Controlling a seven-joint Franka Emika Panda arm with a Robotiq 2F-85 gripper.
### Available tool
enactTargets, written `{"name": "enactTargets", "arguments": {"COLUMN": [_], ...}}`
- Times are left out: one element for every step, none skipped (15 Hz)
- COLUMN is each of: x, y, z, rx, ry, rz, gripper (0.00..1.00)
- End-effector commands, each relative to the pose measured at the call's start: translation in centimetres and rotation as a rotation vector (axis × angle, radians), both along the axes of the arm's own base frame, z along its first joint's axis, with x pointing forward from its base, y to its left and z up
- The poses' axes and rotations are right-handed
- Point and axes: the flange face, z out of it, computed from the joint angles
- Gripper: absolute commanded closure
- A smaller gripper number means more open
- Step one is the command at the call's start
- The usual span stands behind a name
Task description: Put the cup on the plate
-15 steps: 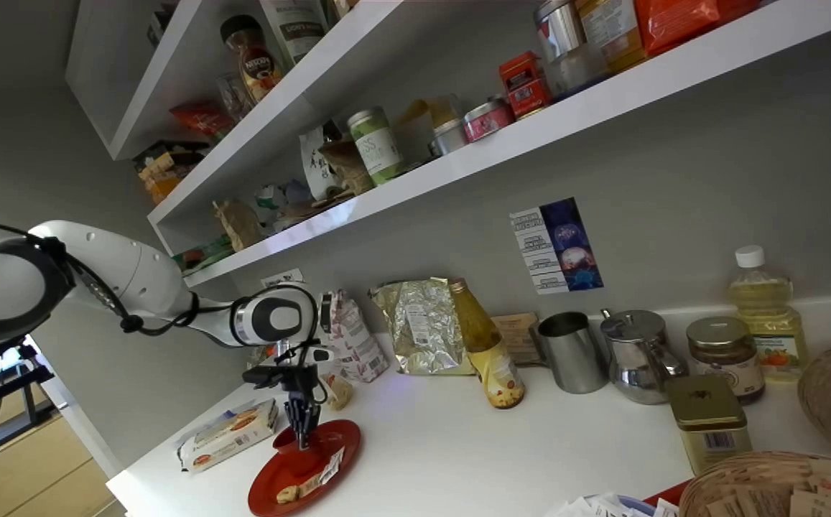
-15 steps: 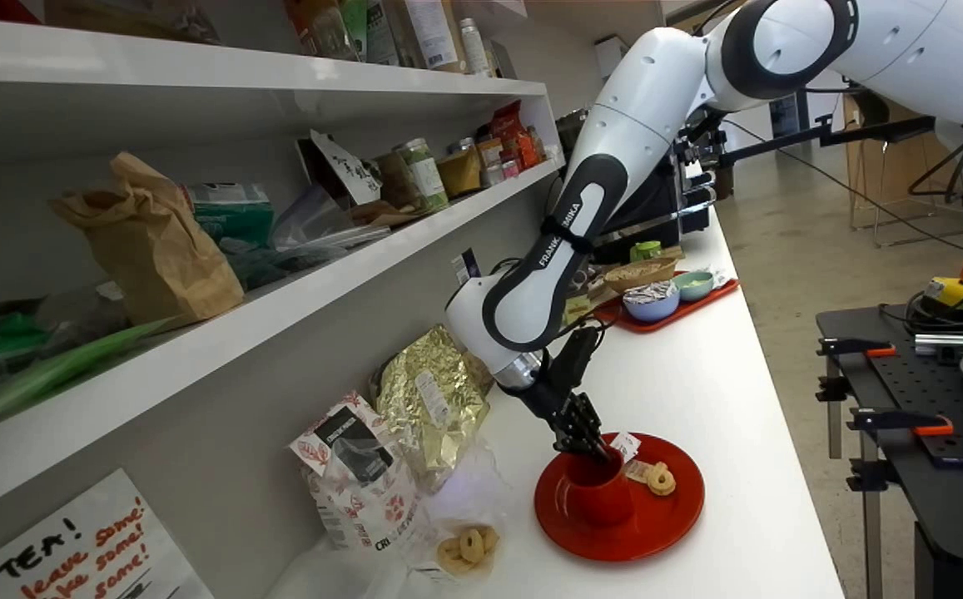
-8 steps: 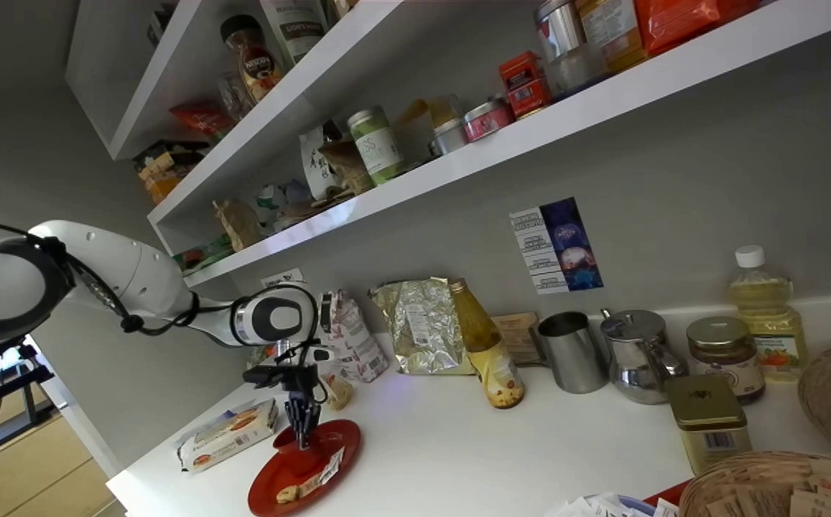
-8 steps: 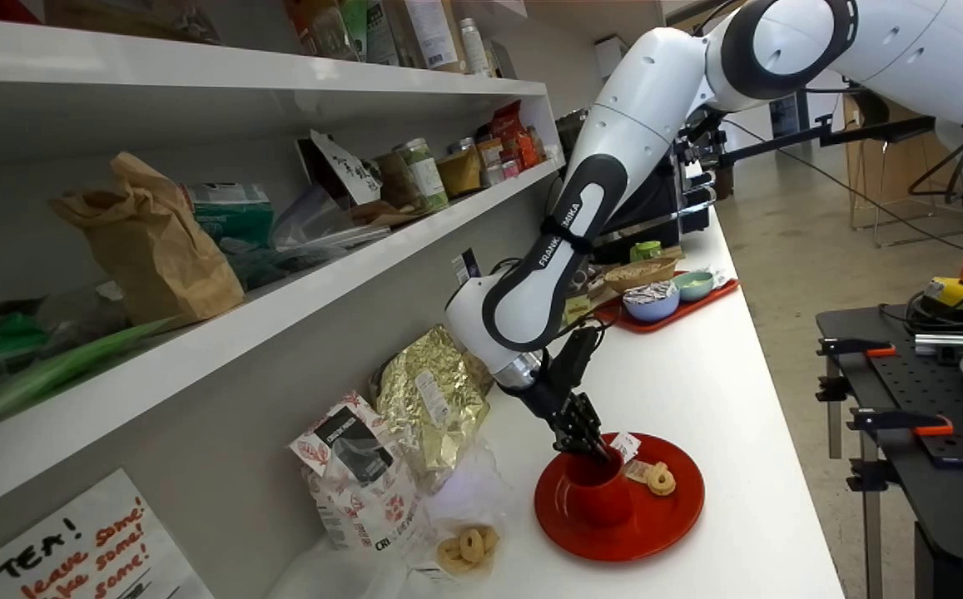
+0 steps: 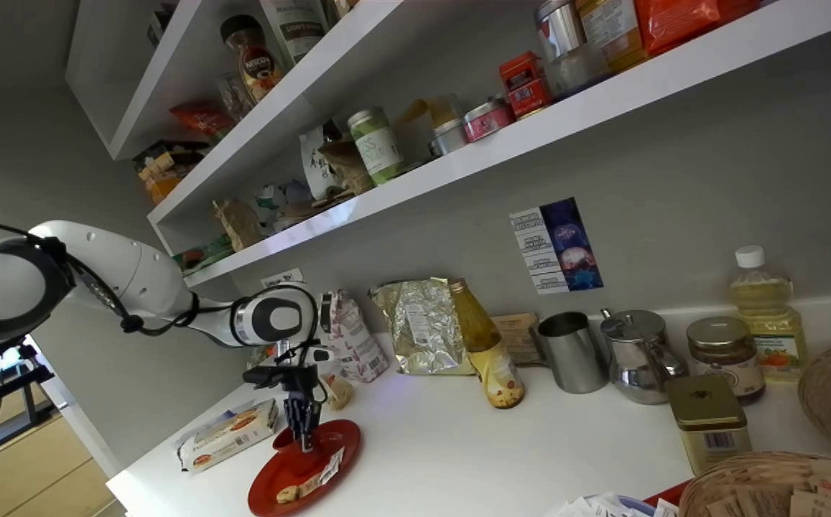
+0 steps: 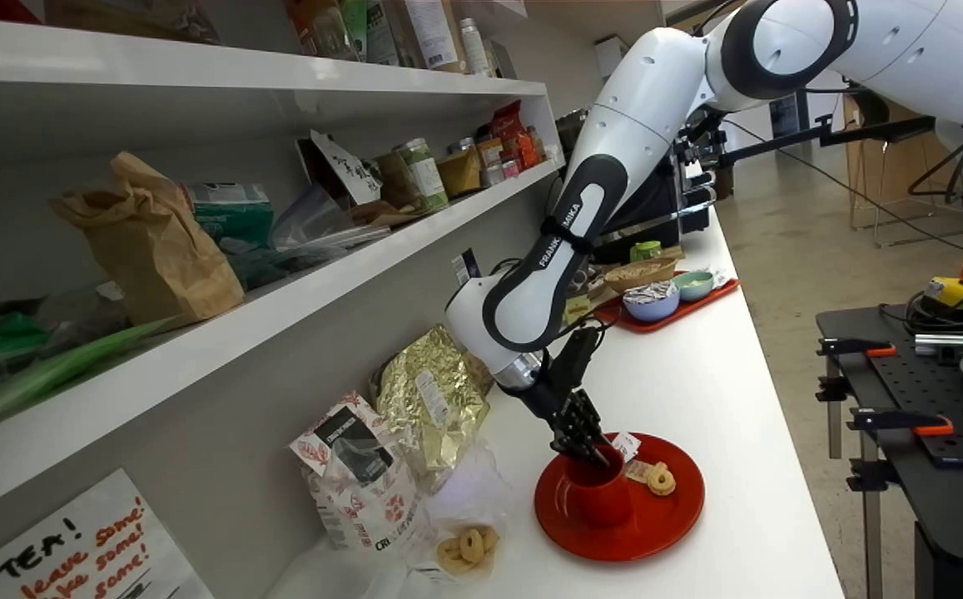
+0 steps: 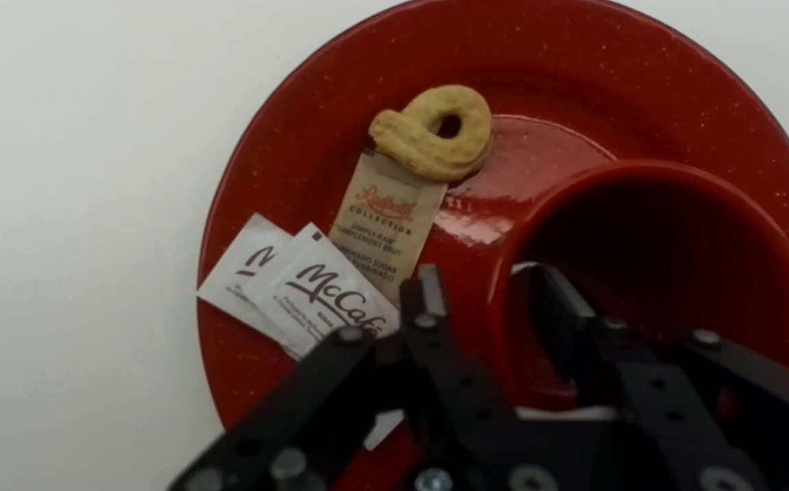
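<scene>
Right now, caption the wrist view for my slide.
Red cup, rim straddled by open claw, on red plate with sugar packets.

Dim wrist view with blurred end effector [image 7: 495, 293]

The arm [image 6: 627, 125] slopes down to a parted pincer [image 7: 491, 290].

Straddling the wall of the red cup [image 6: 602, 503] with fingers [image 7: 425, 300] spread, slack on both sides. Crowded on the red plate [image 7: 503, 41] by a ring-shaped cookie [image 7: 435, 151] and sugar packets [image 7: 326, 290], flanked nearby by an oblong packet [image 5: 232, 438]. Passable over a broad stretch of table [image 5: 494, 459] toward the gold tin [image 5: 706, 424].
</scene>
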Motion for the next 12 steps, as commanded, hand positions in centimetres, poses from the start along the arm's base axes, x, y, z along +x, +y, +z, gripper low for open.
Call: {"name": "enactTargets", "arguments": {"x": [0.0, 0.0, 0.0, 0.0, 0.0, -0.1, -0.1, -0.4, 0.6, 0.7, 0.6, 0.5], "y": [0.0, 0.0, 0.0, 0.0, -0.1, -0.8, -1.2, -2.3, -0.7, -1.2, -1.7, -2.0], "z": [0.0, 0.0, 0.0, 0.0, 0.7, 2.2, 3.0, 4.5, 1.5, 2.5, 3.4, 4.0], "rx": [0.0, 0.0, 0.0, 0.0, 0.0, 0.006, 0.007, 0.007, 0.003, 0.002, 0.002, 0.002], "ry": [0.001, 0.001, 0.001, 0.001, -0.01, -0.039, -0.059, -0.089, -0.046, -0.064, -0.075, -0.08], "rz": [0.0, 0.0, 0.0, 0.0, -0.002, -0.012, -0.019, -0.031, -0.013, -0.02, -0.026, -0.03], "gripper": [0.59, 0.59, 0.59, 0.34, 0.31, 0.26, 0.18, 0.12, 0.3, 0.22, 0.15, 0.12]}}
